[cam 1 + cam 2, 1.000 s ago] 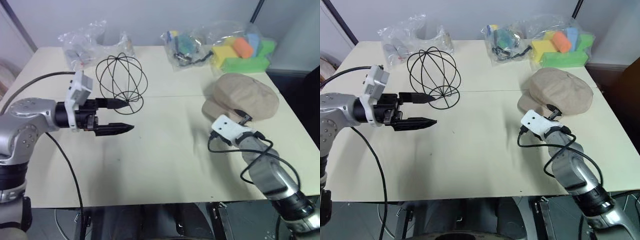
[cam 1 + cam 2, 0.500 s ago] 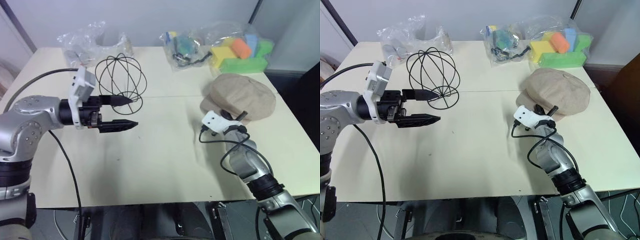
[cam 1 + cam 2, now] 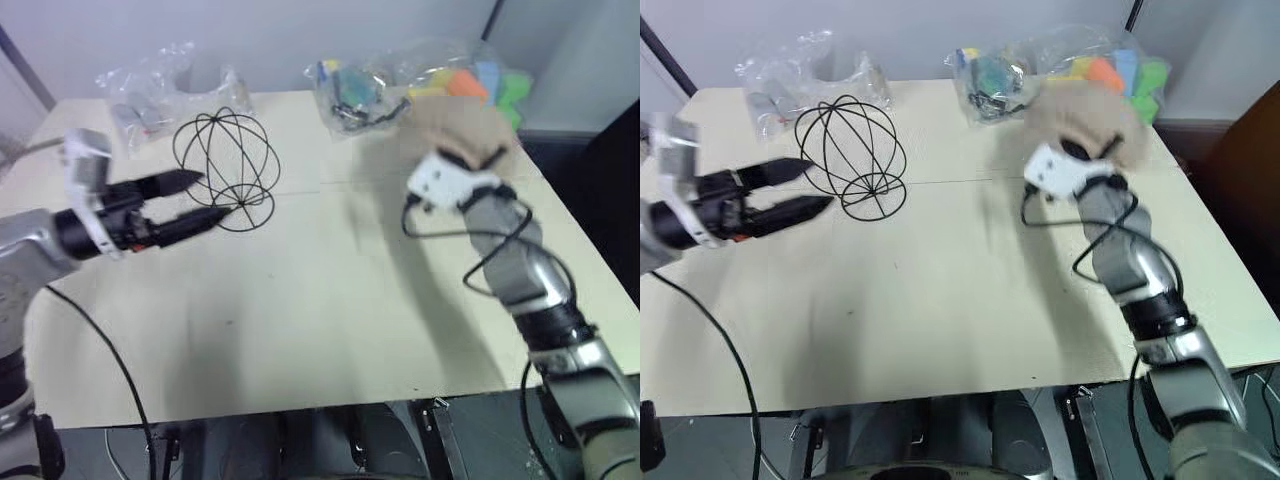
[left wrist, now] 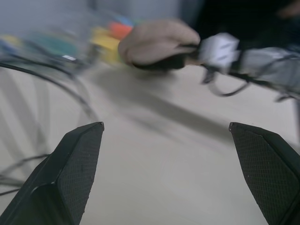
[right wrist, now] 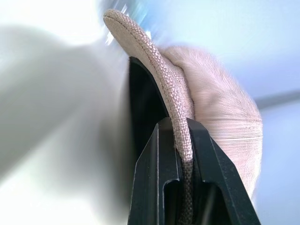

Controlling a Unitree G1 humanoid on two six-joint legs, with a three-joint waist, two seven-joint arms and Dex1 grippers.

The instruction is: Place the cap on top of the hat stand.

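1. Since a second ago the cap (image 3: 1080, 118) has come up off the worktop (image 3: 970, 290); it now hangs in the air at the far right, pinched by the right hand (image 5: 183, 154), which has risen with it. The left hand (image 3: 182, 203) has drawn back toward the left edge.
2. Far left: the left hand hovers above the worktop with its two black fingers (image 4: 75, 164) spread wide, holding nothing. Its tips point at the hat stand and lie just beside the stand's near-left wires; whether they touch cannot be told.
3. Behind it, at the far left corner, lies a crinkled clear plastic bag (image 3: 140, 95) with small grey items inside.
4. Left of centre stands the hat stand (image 3: 226, 158), upright on its ring base, with nothing on top of it. The wire globe is bare.
5. Between the stand and the cap runs an open stretch of worktop, crossed by a seam (image 3: 960, 182).
6. Far centre: a second clear bag (image 3: 985, 75) holds dark and coloured bits. Right beside it, a larger bag of foam blocks (image 3: 1110, 72) in yellow, orange, blue and green lies behind the raised cap.
7. Right: the right hand's fingers are pressed together on the cap's stitched edge, with the puffy crown bulging to one side of them. The cap is well apart from the stand, over the worktop's far right part, and a black cable (image 3: 470, 275) loops along the arm beneath it.
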